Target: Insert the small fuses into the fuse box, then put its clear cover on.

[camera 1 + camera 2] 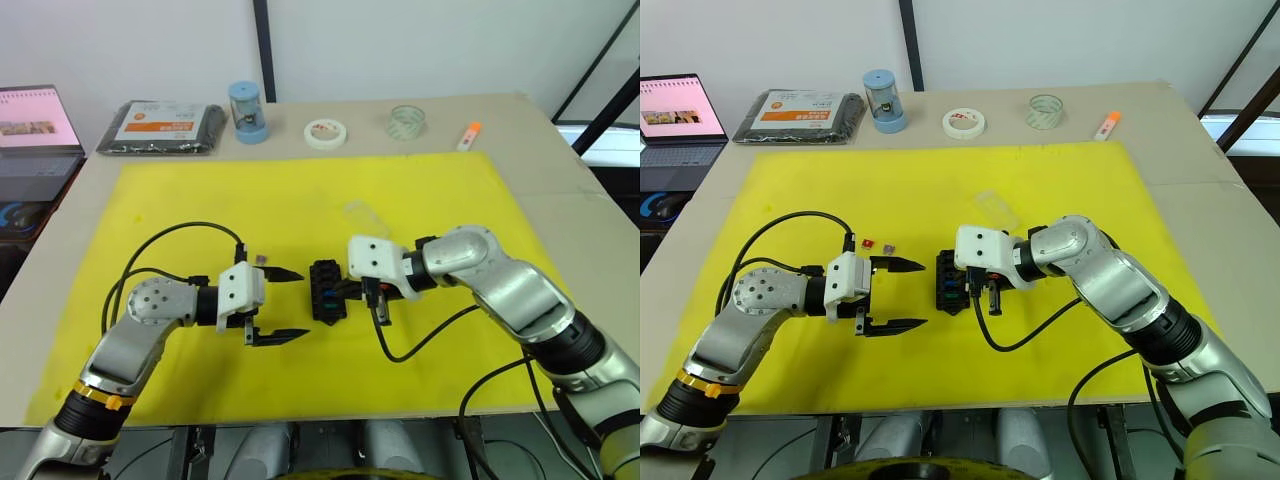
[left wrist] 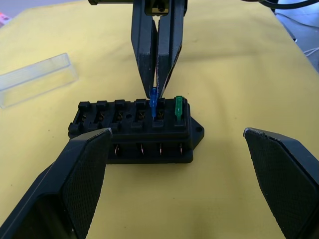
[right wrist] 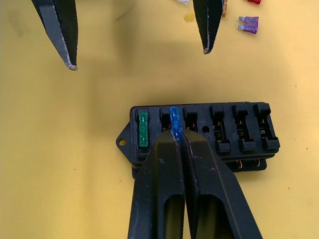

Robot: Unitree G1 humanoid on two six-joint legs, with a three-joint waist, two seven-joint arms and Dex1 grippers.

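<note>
Right hand (image 3: pixel 177 137) pinching blue fuse (image 3: pixel 174 119) over fuse box (image 3: pixel 202 134), left hand (image 1: pixel 285 304) spread wide, empty.

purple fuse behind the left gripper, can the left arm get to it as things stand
Probably yes: the left gripper is open and holds nothing, and the purple fuse lies loose on the yellow mat near the base of one finger, nothing between them.

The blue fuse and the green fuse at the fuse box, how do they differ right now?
The blue fuse is pinched between the right gripper fingers; the green fuse stands free, with nothing touching it. The blue one rides higher above the fuse box, seemingly only partly in its slot, while the green one sits lower in the end slot. Both are translucent blade fuses, side by side in one row.
</note>
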